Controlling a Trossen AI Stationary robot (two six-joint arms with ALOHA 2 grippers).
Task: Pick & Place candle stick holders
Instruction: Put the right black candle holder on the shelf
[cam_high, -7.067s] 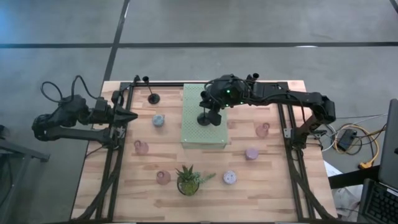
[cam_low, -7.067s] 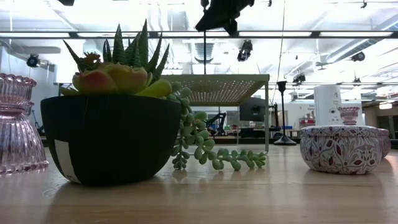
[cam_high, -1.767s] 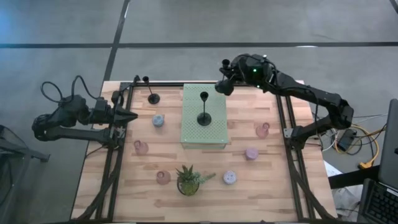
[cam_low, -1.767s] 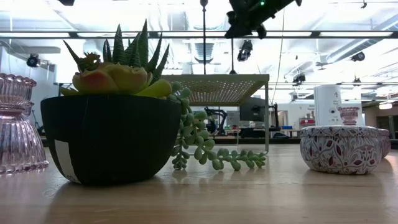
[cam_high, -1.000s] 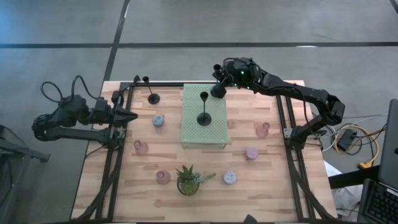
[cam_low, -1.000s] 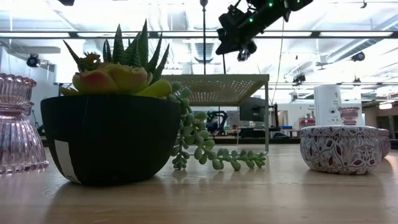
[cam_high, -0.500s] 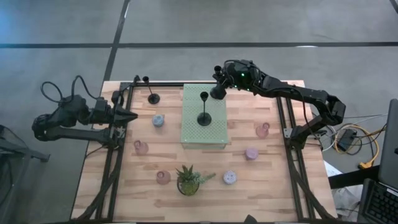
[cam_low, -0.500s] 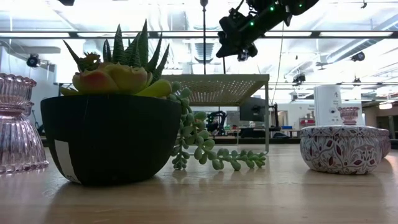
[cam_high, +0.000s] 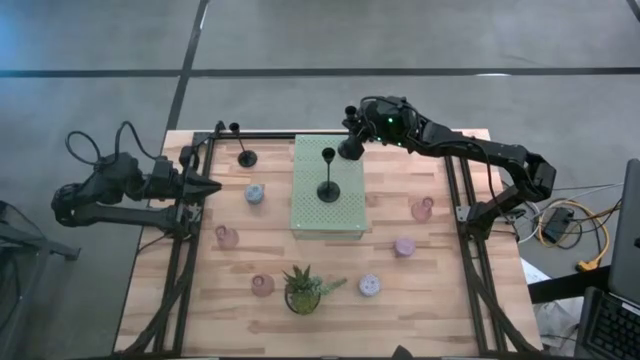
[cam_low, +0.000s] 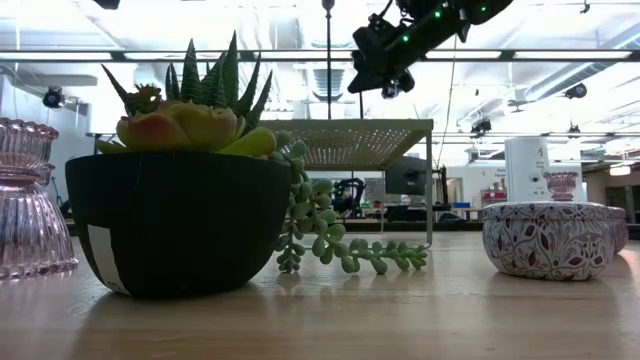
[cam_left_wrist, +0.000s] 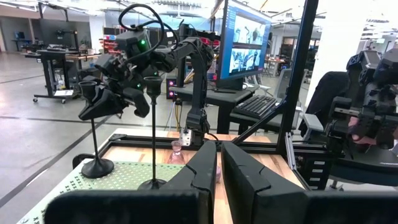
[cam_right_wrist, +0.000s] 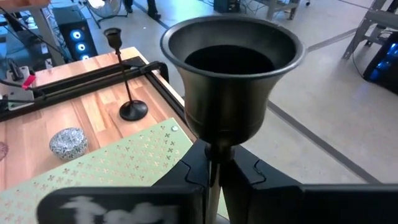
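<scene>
Candle stick holder between right gripper fingers.

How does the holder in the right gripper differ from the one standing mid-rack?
The gripped holder is clamped just below its cup by the right gripper; the mid-rack holder stands free, nothing touching it. The gripped holder is at a corner of the rack on the right arm's side; the mid-rack holder is near the centre. Both are black and upright, with slim stems, disc bases and cup tops.
</scene>
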